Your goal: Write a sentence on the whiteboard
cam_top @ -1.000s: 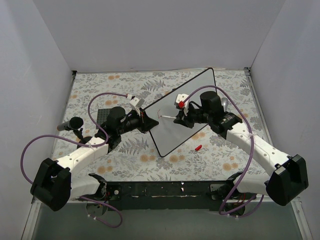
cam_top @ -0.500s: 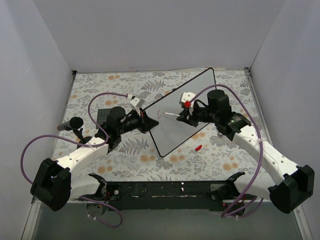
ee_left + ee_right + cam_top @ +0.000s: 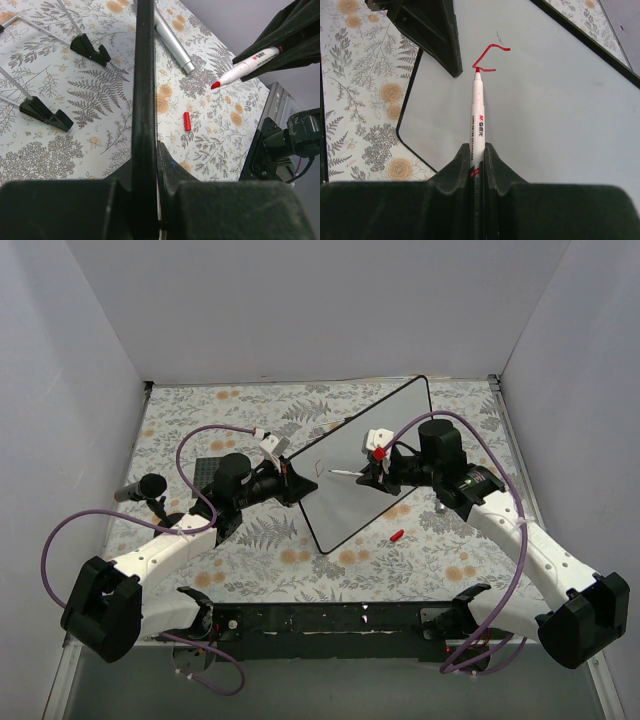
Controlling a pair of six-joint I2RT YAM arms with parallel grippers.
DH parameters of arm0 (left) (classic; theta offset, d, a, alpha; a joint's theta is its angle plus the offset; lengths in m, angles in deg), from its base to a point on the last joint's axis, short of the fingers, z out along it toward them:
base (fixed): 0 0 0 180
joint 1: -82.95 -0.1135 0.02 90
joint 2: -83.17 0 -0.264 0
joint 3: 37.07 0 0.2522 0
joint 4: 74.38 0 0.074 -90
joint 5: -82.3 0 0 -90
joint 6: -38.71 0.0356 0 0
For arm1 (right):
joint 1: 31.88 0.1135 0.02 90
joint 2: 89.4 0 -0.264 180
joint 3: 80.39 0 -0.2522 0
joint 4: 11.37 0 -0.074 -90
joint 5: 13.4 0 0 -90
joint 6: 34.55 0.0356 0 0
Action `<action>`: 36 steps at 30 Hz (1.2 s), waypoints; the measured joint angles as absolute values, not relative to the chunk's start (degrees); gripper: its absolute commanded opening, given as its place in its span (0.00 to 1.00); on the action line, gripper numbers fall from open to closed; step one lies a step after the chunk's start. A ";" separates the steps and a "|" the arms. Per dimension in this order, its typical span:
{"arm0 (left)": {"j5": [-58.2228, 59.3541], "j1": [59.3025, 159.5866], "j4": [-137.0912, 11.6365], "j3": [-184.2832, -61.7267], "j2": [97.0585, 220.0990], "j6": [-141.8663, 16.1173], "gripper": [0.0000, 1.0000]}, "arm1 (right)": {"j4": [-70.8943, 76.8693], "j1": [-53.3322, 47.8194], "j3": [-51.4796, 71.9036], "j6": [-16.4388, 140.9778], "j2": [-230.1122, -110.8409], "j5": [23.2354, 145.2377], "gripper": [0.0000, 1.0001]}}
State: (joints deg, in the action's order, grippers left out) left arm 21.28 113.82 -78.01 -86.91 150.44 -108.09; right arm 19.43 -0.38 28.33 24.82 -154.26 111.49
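The whiteboard (image 3: 350, 512) lies slanted across the middle of the table. My left gripper (image 3: 291, 481) is shut on its left rim, which the left wrist view shows edge-on (image 3: 145, 75) between the jaws of that gripper (image 3: 157, 167). My right gripper (image 3: 372, 472) is shut on a white marker (image 3: 478, 112) with a red tip. The tip hovers just off the whiteboard (image 3: 555, 110) at the end of a short red stroke (image 3: 490, 54). That stroke (image 3: 318, 466) is the only writing of the sentence that shows, near the left gripper's finger (image 3: 432, 30).
A red marker cap (image 3: 397, 535) lies on the floral cloth just right of the board's near corner, also in the left wrist view (image 3: 187, 121). A silver cylinder (image 3: 172, 40) lies beyond the board. A black cylindrical object (image 3: 140, 488) sits at the left. Grey walls enclose the table.
My right gripper has shifted a little right and back with the marker. The red stroke on the board has grown. The left arm and board have not moved.
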 measured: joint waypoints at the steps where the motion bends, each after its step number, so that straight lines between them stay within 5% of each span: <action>1: 21.28 113.82 -78.01 -86.91 150.44 -108.09 0.00 | 19.39 -0.40 28.37 24.60 -154.28 111.62 0.01; 36: 21.36 113.80 -77.70 -86.91 150.24 -108.05 0.00 | 17.24 -0.40 28.31 23.16 -161.01 109.72 0.01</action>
State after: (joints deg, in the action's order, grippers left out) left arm 21.36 113.80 -77.70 -86.91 150.24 -108.05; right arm 17.24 -0.40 28.31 23.16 -161.01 109.72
